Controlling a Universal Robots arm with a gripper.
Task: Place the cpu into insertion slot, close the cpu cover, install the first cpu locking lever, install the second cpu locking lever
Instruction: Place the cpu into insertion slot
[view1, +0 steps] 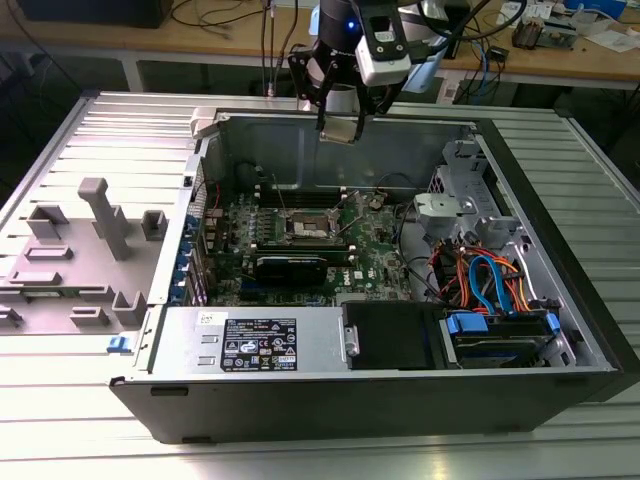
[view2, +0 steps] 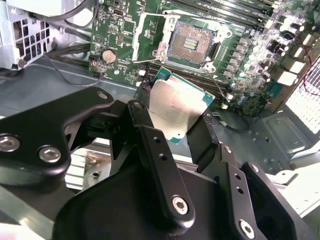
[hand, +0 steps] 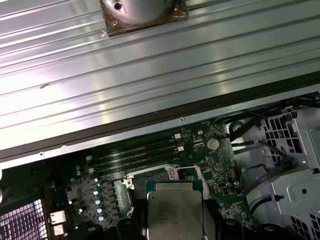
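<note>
The hand (view2: 176, 106) is closed on the cpu (view2: 179, 109), its two black fingers (view2: 210, 131) pressing on opposite edges of the chip. The silver-grey metal top faces the camera in both wrist views, and the chip sits level between the fingers in the first wrist view (hand: 175, 214).

In the exterior view the hand (view1: 340, 126) hangs in the air with the cpu (view1: 340, 133) above the rear wall of the open computer case (view1: 560, 300). It is well apart from the insertion slot (view1: 310, 228), which lies toward 6 o'clock of it on the green motherboard (view1: 375, 250).

In the second wrist view the insertion slot (view2: 191, 42) is bare, its contact field showing. The cpu cover (view2: 141, 35) stands swung open, just beside the slot.

A black card with heatsink (view1: 290, 266) lies at 6 o'clock of the slot, near it. Blue and orange cables (view1: 490, 280) run at 3 o'clock inside the case. A grey power supply box (view1: 250, 342) takes up the left part of the near side.

The case rests on a slatted metal desk (view1: 60, 420). A grey moulded fixture (view1: 85, 250) sits on the desk at 9 o'clock of the case.
</note>
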